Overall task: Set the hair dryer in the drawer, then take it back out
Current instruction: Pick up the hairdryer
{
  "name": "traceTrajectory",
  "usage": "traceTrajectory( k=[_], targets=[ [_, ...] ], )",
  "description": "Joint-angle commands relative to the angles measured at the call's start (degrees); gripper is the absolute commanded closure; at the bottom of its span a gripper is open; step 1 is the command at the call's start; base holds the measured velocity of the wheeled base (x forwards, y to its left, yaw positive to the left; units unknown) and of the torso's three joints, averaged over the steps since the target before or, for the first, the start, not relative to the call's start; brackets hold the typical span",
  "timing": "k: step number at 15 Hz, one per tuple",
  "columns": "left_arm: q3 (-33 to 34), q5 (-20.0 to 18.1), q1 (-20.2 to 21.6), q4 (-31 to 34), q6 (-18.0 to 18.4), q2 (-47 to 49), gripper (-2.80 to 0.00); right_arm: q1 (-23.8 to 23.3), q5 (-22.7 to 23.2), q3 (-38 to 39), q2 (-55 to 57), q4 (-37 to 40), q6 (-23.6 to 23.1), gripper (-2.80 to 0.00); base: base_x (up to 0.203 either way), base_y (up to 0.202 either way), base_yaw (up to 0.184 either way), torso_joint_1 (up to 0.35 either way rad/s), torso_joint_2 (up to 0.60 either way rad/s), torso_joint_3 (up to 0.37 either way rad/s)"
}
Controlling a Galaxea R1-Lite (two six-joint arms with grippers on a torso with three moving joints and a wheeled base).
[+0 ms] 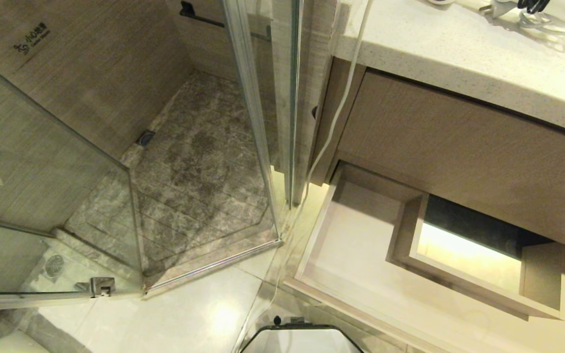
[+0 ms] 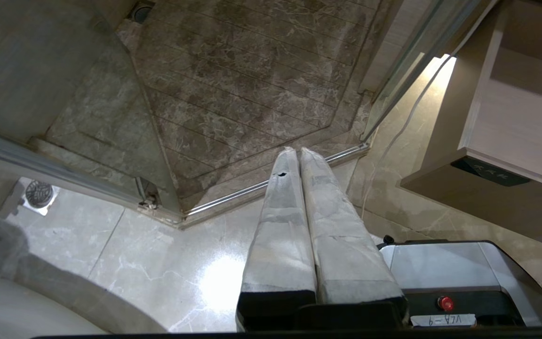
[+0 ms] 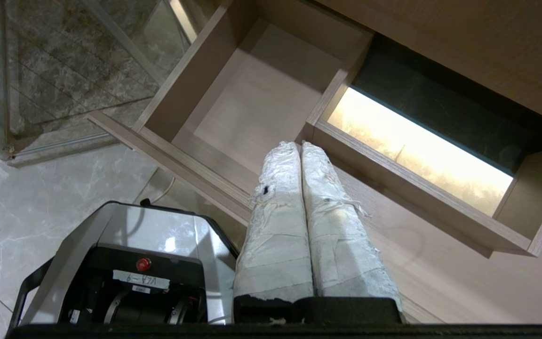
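A: Looking down from the head, the drawer (image 1: 356, 255) stands pulled out under the counter (image 1: 459, 59), and nothing lies in the part I can see. Where is the dryer?

B: Up on the counter, at its far edge above the drawer. Only part of the dryer (image 1: 532, 10) shows: a white body, a black strap and a loop of cord. It is well apart from the drawer and from both grippers.

A: And the grippers?

B: Neither shows from the head. In its own wrist view the right gripper (image 3: 299, 146) hangs over the drawer, near the boxed cut-out (image 3: 421, 155). Its two wrapped fingers (image 3: 275, 226) are pressed together along their whole length, with nothing between them.

A: The left?

B: The left gripper (image 2: 298, 151) hangs away from the drawer, over the pale floor (image 2: 134, 259) just before the shower sill (image 2: 271, 186). Its fingers (image 2: 280, 226) also lie flat against each other, empty.

A: What else sits around the drawer?

B: The taller wood panel (image 1: 459, 152) is directly above it, below the counter. A thin white cable (image 1: 334, 122) drops past the panel's end beside the drawer. The glass shower (image 1: 204, 162) is next to the drawer on the robot's left. The robot's base (image 3: 125, 263) is just in front of the drawer's front edge.
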Motion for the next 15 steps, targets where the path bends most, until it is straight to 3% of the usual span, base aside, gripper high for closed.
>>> traceTrajectory(
  k=[1,8,15],
  targets=[
    [0.02,0.00,0.01,-0.01,0.00,0.00,0.00,0.03,-0.04,0.00,-2.22,-0.01,0.12,0.00,0.000,0.000,0.000,0.000,0.00,0.000],
    [0.07,0.00,0.02,-0.01,0.00,0.00,0.00,0.03,-0.04,0.00,-2.22,-0.01,0.30,0.00,0.000,0.000,0.000,0.002,-0.01,-0.003],
    [0.09,0.00,-0.06,-0.01,0.00,0.00,0.00,0.03,-0.04,0.00,-2.22,-0.01,0.21,0.00,0.000,0.000,0.000,0.262,-0.51,-0.245]
  ],
)
